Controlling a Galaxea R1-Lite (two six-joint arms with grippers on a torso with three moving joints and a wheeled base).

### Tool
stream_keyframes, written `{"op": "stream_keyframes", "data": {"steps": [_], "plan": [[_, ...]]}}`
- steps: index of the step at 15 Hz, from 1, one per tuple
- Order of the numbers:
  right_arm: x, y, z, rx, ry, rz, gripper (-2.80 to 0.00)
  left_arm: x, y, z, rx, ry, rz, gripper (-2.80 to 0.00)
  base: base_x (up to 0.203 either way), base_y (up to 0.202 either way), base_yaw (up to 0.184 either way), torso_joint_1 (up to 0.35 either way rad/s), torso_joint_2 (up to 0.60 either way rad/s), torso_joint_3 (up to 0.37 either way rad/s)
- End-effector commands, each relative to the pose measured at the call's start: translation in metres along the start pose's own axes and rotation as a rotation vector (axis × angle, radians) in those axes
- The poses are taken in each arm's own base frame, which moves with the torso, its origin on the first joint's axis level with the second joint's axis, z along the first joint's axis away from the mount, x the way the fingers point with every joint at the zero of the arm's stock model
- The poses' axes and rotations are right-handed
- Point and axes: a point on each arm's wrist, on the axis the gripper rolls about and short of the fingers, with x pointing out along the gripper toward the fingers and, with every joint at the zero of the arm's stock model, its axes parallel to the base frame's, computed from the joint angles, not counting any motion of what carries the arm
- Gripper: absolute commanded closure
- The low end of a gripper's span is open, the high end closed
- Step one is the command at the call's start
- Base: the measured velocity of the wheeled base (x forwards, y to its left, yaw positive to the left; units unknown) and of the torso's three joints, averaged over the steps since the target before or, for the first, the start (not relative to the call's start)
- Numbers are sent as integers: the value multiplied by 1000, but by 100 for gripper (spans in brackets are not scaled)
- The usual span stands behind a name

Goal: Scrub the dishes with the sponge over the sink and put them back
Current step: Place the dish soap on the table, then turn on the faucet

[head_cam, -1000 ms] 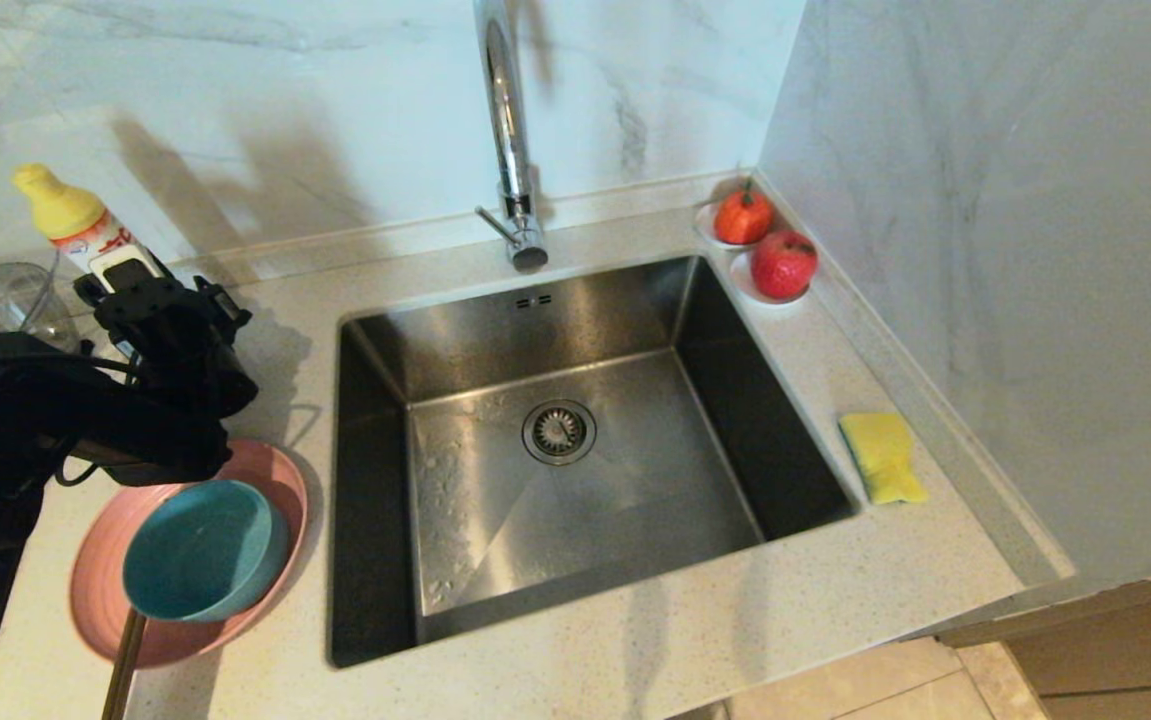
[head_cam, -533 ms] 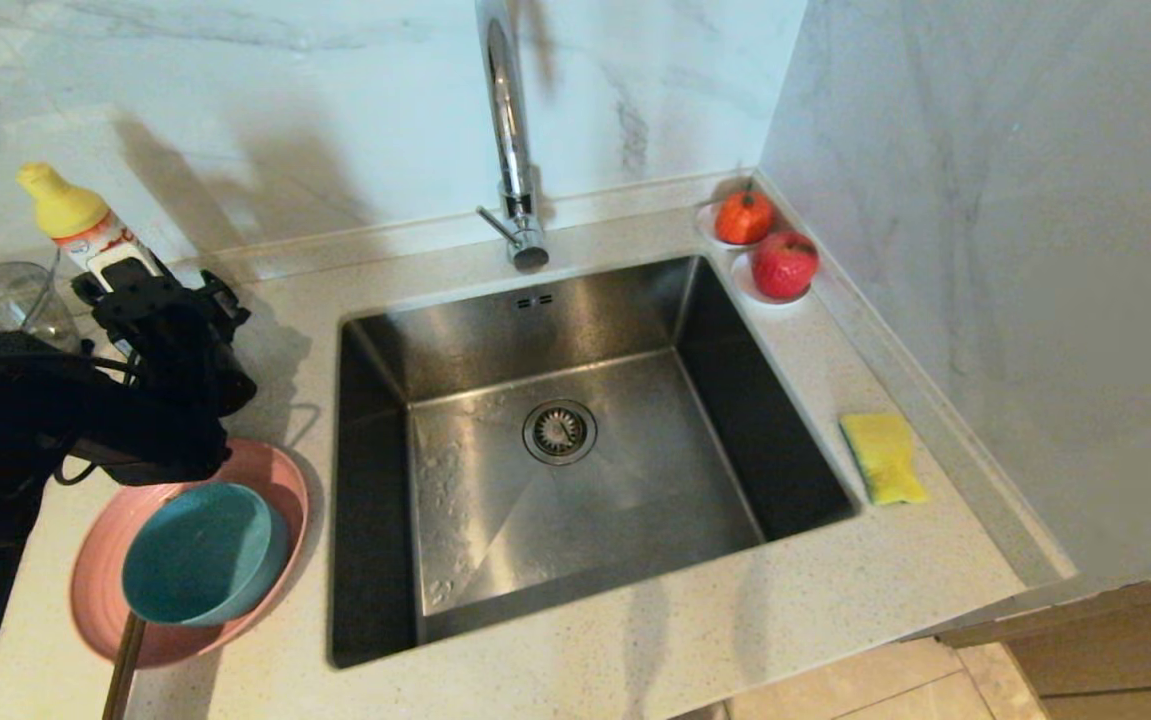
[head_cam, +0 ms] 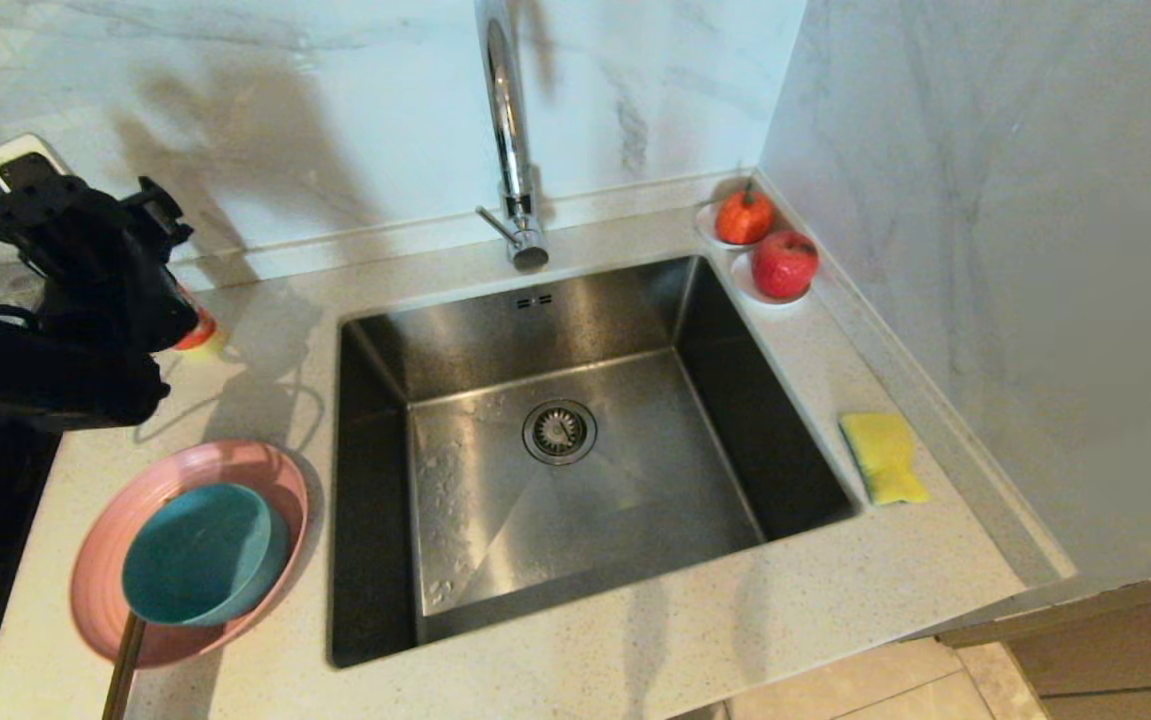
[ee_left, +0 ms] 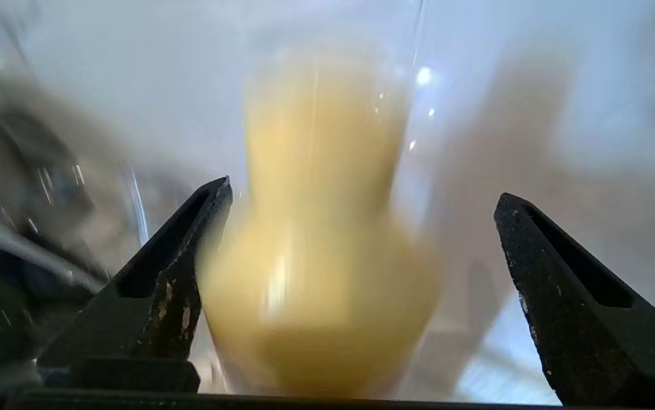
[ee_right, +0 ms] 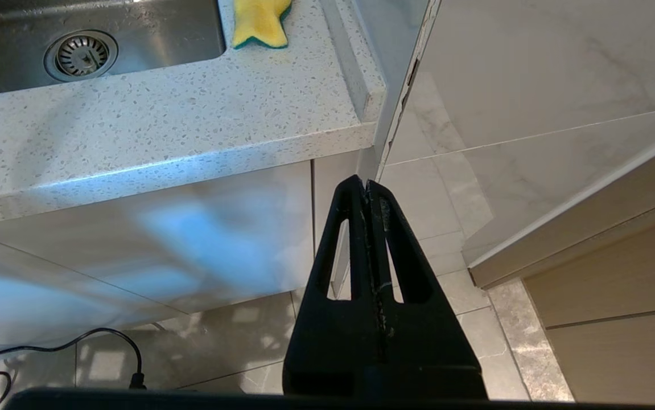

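Left gripper (ee_left: pixel 361 196), jaws spread wide, straddling a yellow bottle cap (ee_left: pixel 318 228) without contact; right gripper (ee_right: pixel 368 188) closed, parked in front of the counter. Teal bowl (head_cam: pixel 197 552) nested in pink plate (head_cam: pixel 275 475) beside sink (head_cam: pixel 575 400): rigid, probably slick; best gripped at the rim. Sponge (head_cam: pixel 883 456), soft, lies well apart.

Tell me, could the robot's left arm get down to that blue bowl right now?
Probably yes. The left gripper hangs open above the counter behind the pink plate; the bowl sits uncovered on it, and nothing stands between them.
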Motion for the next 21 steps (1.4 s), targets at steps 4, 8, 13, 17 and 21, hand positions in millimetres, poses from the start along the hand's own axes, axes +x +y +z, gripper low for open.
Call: {"op": "stream_keyframes", "data": {"steps": [4,8,13,17,21], "plan": [[0,0,0,0,1,0,0,-18,3,111,-44,-31,-14,-280,0,0,0,0,0,0],[0,0,0,0,0,0,0,-47,19,178,-26,5,-23,0,0,0,0,0,0,0],[0,0,0,0,-1,0,0,-119,50,259,-4,101,-234,0,0,0,0,0,0,0],[0,0,0,0,0,0,0,-201,94,282,48,356,-613,0,0,0,0,0,0,0],[0,0,0,0,-1,0,0,-241,121,254,6,628,-821,0,0,0,0,0,0,0]]}}
